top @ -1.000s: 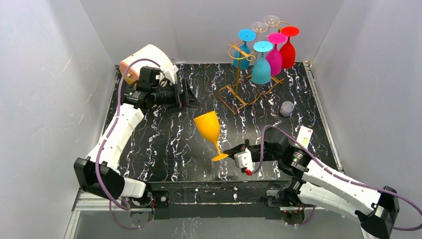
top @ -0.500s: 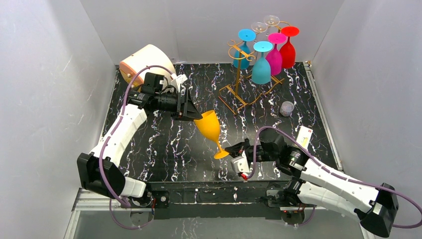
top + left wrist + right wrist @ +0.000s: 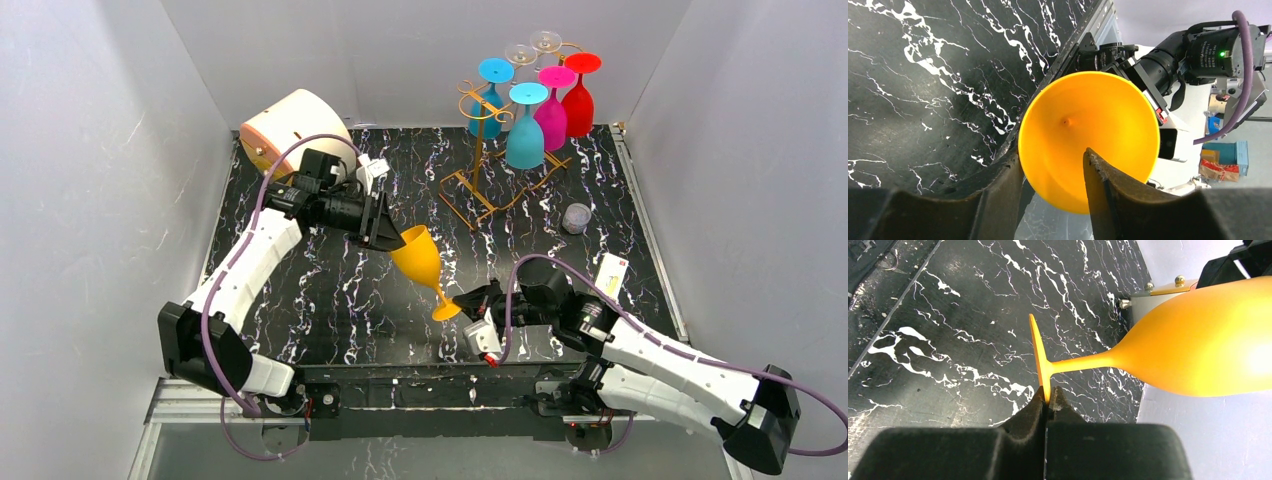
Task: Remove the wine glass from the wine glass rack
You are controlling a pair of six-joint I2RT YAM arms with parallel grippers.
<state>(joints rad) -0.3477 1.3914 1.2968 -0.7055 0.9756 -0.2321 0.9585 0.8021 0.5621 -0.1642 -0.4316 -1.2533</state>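
Observation:
An orange wine glass (image 3: 420,258) hangs tilted in the air over the black marbled table (image 3: 330,300), away from the gold wine glass rack (image 3: 478,150) at the back. My right gripper (image 3: 462,305) is shut on the edge of the glass's foot (image 3: 1040,360); the right wrist view shows the pinch (image 3: 1049,390). At the bowl's mouth (image 3: 1088,125), my left gripper (image 3: 393,238) (image 3: 1052,155) straddles the rim, one finger (image 3: 1098,175) inside the bowl and the other outside. Its jaws stand apart, open.
On the rack hang a blue (image 3: 488,100), a teal (image 3: 525,125), a magenta (image 3: 552,105) and a red glass (image 3: 578,95), plus clear ones (image 3: 530,48). A peach domed object (image 3: 290,125) sits back left. A small clear cup (image 3: 576,217) and a white card (image 3: 610,272) lie right.
My left gripper has moved right and forward to the orange glass's bowl, and its jaws have narrowed over the rim. The right gripper has kept its hold, shifting slightly.

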